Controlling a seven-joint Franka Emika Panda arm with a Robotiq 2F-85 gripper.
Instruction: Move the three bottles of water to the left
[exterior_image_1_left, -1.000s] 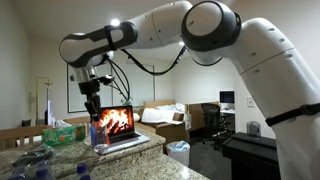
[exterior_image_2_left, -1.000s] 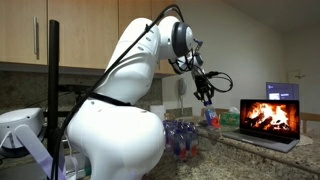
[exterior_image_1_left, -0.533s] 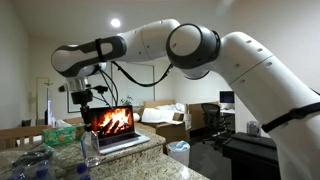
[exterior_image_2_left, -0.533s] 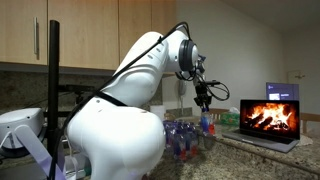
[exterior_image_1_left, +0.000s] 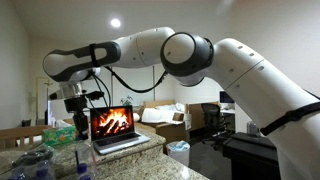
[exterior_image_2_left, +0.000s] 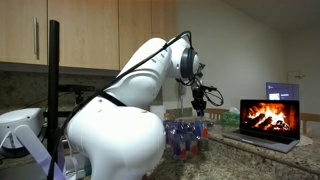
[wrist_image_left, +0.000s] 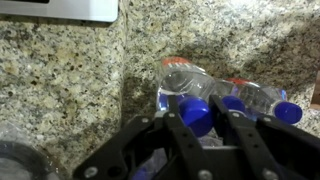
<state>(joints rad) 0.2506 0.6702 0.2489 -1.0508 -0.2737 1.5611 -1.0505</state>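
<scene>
My gripper (wrist_image_left: 204, 108) is shut on the blue cap of one water bottle (wrist_image_left: 194, 118) and holds it upright over the granite counter (wrist_image_left: 60, 80). The held bottle hangs below the gripper (exterior_image_1_left: 78, 122) in both exterior views (exterior_image_1_left: 81, 152) (exterior_image_2_left: 204, 125). In the wrist view two more bottles lie beside it, one with its blue cap just to the right (wrist_image_left: 233, 102) and one further right (wrist_image_left: 286, 112). All are clear with red-and-blue labels.
An open laptop (exterior_image_1_left: 115, 124) showing a fire picture stands on the counter; it also shows in an exterior view (exterior_image_2_left: 268, 115). A cluster of several bottles (exterior_image_2_left: 180, 140) stands near the robot base. A green tissue box (exterior_image_1_left: 62, 132) sits behind. More clear plastic lies at the counter's near end (exterior_image_1_left: 35, 165).
The gripper has carried the bottle away from the front of the laptop, leftward in both exterior views, toward the other bottles. It has stayed shut on the cap.
</scene>
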